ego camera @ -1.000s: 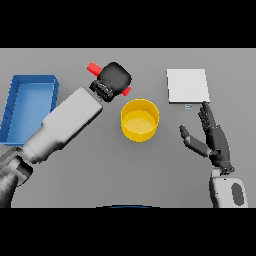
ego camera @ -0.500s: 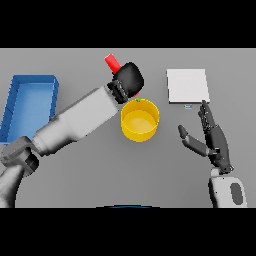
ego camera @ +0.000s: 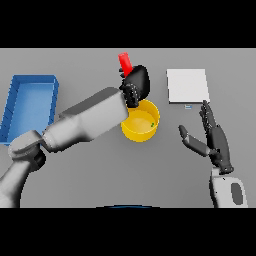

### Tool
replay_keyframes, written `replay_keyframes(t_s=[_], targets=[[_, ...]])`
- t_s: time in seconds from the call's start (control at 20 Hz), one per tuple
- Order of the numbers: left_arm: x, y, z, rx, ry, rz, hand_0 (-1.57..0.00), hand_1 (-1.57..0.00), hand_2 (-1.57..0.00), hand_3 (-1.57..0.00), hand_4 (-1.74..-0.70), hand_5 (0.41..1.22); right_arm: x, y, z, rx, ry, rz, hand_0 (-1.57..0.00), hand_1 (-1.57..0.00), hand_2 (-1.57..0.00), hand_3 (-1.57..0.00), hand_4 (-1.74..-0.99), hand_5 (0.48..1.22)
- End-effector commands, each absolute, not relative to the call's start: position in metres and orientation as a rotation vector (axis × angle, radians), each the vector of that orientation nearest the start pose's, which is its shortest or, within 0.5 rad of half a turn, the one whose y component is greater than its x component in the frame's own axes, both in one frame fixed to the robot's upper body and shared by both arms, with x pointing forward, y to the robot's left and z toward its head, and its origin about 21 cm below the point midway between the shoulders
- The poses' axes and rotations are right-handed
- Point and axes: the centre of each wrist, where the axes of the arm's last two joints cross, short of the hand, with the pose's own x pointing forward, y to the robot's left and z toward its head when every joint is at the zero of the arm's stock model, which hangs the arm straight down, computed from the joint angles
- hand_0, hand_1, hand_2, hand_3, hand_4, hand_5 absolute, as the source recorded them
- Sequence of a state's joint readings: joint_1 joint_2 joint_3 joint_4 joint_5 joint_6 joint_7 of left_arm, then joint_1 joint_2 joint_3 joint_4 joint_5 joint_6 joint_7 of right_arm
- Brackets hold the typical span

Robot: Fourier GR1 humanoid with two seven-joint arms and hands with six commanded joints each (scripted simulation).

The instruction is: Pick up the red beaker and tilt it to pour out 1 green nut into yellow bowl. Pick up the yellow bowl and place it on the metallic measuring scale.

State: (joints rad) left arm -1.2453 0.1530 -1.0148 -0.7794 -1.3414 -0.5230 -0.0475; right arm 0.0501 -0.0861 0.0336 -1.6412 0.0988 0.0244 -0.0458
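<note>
Left hand is clamped round the red beaker, tipped just above the yellow bowl's far rim (a green nut lies inside). Right hand, fingers spread, hovers near the scale; blue tray hugs the table's left edge.
</note>
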Motion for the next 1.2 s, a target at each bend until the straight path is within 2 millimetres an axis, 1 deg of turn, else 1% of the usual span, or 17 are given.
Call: replay_keyframes(t_s=[0.0, 0.15, 0.3, 0.4, 0.5, 0.55, 0.6, 0.65, 0.7, 0.75, 0.8, 0.9, 0.95, 1.0, 1.05, 1.1, 1.15], targets=[[0.389, -0.001, 0.121, -1.438, 0.755, 2.72, -1.57, -1.57, -1.57, -1.57, -1.74, 1.221, 0.233, -0.245, 0.006, -0.111, -1.632, 0.185, 0.0, 0.0, 0.0, 0.0, -1.277, 0.598], [0.39, -0.005, 0.123, -1.437, 0.699, 2.696, -1.57, -1.57, -1.57, -1.57, -1.74, 1.221, 0.234, -0.242, 0.004, -0.113, -1.618, 0.175, 0.0, 0.0, 0.0, 0.0, -1.264, 0.588], [0.389, -0.008, 0.126, -1.467, 0.672, 2.651, -1.57, -1.57, -1.57, -1.57, -1.74, 1.221, 0.238, -0.249, 0.004, -0.136, -1.608, 0.184, 0.0, 0.0, 0.0, 0.0, -1.238, 0.584], [0.393, -0.005, 0.136, -1.497, 0.681, 2.627, -1.57, -1.57, -1.57, -1.57, -1.74, 1.221, 0.236, -0.244, 0.003, -0.113, -1.624, 0.181, 0.0, 0.0, 0.0, 0.0, -1.233, 0.585], [0.401, -0.004, 0.161, -1.559, 0.727, 2.6, -1.57, -1.57, -1.57, -1.57, -1.74, 1.159, 0.236, -0.244, 0.004, -0.112, -1.637, 0.186, 0.0, 0.0, 0.0, 0.0, -1.222, 0.59], [0.404, -0.005, 0.171, -1.59, 0.749, 2.569, -1.57, -1.57, -1.57, -1.57, -1.74, 1.171, 0.235, -0.244, 0.005, -0.106, -1.646, 0.184, 0.0, 0.0, 0.0, 0.0, -1.219, 0.595], [0.408, -0.002, 0.183, -1.626, 0.789, 2.55, -1.57, -1.39, -1.38, -1.57, -1.69, 1.181, 0.237, -0.244, 0.006, -0.114, -1.652, 0.192, 0.0, 0.0, 0.0, 0.0, -1.219, 0.601], [0.412, 0.0, 0.193, -1.657, 0.837, 2.51, -1.57, -1.27, -1.25, -1.57, -1.64, 1.189, 0.236, -0.245, 0.006, -0.106, -1.653, 0.187, 0.0, 0.0, 0.0, 0.0, -1.222, 0.609], [0.416, 0.0, 0.217, -1.723, 0.866, 2.47, -1.57, -1.33, -1.32, -1.36, -1.66, 1.196, 0.237, -0.243, 0.007, -0.086, -1.656, 0.186, 0.0, 0.0, 0.0, 0.0, -1.224, 0.615], [0.42, 0.003, 0.234, -1.762, 0.912, 2.439, -1.57, -1.38, -1.37, -1.21, -1.68, 1.201, 0.238, -0.242, 0.008, -0.081, -1.654, 0.186, 0.0, 0.0, 0.0, 0.0, -1.231, 0.62], [0.427, 0.011, 0.251, -1.79, 0.943, 2.414, -1.57, -1.42, -1.41, -1.28, -1.63, 1.205, 0.238, -0.247, 0.005, -0.09, -1.643, 0.188, 0.0, 0.0, 0.0, 0.0, -1.241, 0.626], [0.436, 0.025, 0.302, -1.978, 1.027, 2.367, -1.57, -1.47, -1.47, -1.39, -1.57, 1.211, 0.235, -0.248, 0.003, -0.081, -1.657, 0.196, 0.0, 0.0, 0.0, 0.0, -1.256, 0.635], [0.442, 0.035, 0.32, -2.046, 1.102, 2.379, -1.57, -1.49, -1.49, -1.42, -1.55, 1.213, 0.237, -0.247, 0.005, -0.075, -1.657, 0.195, 0.0, 0.0, 0.0, 0.0, -1.266, 0.639], [0.446, 0.042, 0.327, -2.081, 1.15, 2.389, -1.57, -1.51, -1.5, -1.45, -1.54, 1.214, 0.238, -0.245, 0.006, -0.067, -1.661, 0.199, 0.0, 0.0, 0.0, 0.0, -1.274, 0.642], [0.453, 0.062, 0.343, -2.165, 1.27, 2.427, -1.57, -1.52, -1.52, -1.48, -1.58, 1.216, 0.237, -0.246, 0.008, -0.074, -1.655, 0.211, 0.0, 0.0, 0.0, 0.0, -1.281, 0.644], [0.461, 0.091, 0.354, -2.285, 1.452, 2.465, -1.57, -1.53, -1.53, -1.45, -1.61, 1.217, 0.237, -0.245, 0.007, -0.073, -1.654, 0.222, 0.0, 0.0, 0.0, 0.0, -1.292, 0.645], [0.467, 0.117, 0.359, -2.347, 1.621, 2.478, -1.57, -1.54, -1.54, -1.44, -1.64, 1.218, 0.238, -0.248, 0.009, -0.07, -1.664, 0.232, 0.0, 0.0, 0.0, 0.0, -1.299, 0.649]])
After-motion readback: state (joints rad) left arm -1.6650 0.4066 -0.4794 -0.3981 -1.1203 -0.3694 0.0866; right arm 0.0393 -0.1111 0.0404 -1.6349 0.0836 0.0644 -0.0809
